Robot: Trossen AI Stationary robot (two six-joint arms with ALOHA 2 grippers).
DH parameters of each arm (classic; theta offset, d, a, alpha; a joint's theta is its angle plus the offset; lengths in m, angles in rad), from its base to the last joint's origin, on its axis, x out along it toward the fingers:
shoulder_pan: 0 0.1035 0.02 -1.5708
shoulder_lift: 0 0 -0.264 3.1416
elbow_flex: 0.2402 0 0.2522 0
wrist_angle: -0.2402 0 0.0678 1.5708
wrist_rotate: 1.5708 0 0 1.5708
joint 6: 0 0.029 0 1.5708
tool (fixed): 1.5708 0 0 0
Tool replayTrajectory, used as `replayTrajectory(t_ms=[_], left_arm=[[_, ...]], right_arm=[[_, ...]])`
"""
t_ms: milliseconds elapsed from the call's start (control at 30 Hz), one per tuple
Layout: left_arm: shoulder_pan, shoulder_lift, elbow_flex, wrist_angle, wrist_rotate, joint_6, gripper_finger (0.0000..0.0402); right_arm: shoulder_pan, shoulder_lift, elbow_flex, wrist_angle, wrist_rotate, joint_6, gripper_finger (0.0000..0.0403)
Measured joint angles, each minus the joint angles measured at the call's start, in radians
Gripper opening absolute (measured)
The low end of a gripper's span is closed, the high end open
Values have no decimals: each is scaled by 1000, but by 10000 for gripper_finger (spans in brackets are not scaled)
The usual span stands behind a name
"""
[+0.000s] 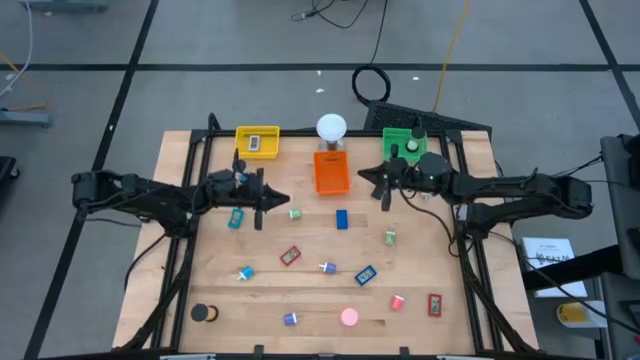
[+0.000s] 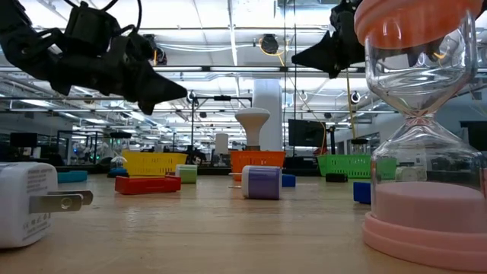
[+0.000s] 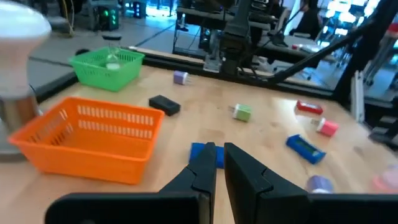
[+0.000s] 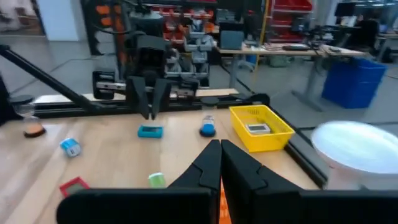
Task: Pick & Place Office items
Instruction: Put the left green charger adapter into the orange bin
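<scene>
1. High view: the left gripper (image 1: 284, 199) and right gripper (image 1: 364, 177) hover closed and empty either side of the orange plastic tray (image 1: 332, 172); small coloured office items (image 1: 342, 219) lie scattered across the wooden table (image 1: 300, 300).
2. Low view: a purple roll (image 2: 262, 183) and a red block (image 2: 148, 184) rest on the table.
3. Left wrist view: a blue block (image 3: 200, 154) lies just beyond the pinched-together fingers.
4. Right wrist view: a yellow tray (image 4: 261, 127) holds one item.

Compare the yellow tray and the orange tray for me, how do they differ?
The yellow tray sits toward the left arm's side; the orange tray sits mid-table, in front of the white globe lamp. The yellow tray holds a small flat item; the orange tray looks empty. The orange tray also looks deeper. Both are slatted plastic baskets at the table's far edge.
</scene>
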Motion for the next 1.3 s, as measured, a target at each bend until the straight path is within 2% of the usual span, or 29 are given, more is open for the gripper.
replayTrajectory(t_ms=[67,133,267,367,467,733,933,1133,1300], left_arm=[[-24,0,0,-22,-18,-11,31],[-57,0,5,-87,-83,-5,31],[-117,0,71,-336,-208,15,34],[-166,0,147,-543,-257,-3,57],[-226,0,196,-658,-322,-5,96],[-317,36,200,-647,-471,-6,219],[-301,163,199,-552,-498,51,287],[-266,297,200,-413,-504,143,303],[-236,366,200,-351,-498,173,278]], right_arm=[[0,26,0,24,-14,0,1],[0,50,0,47,-16,0,1],[-2,61,0,68,-13,-2,1],[-2,61,0,74,-13,-1,1],[-2,61,0,84,-13,-1,1],[-2,61,0,82,-13,-1,1],[-2,61,0,82,-13,-1,0],[-2,61,0,82,-13,-1,0],[-1,61,1,82,-13,-2,0]])
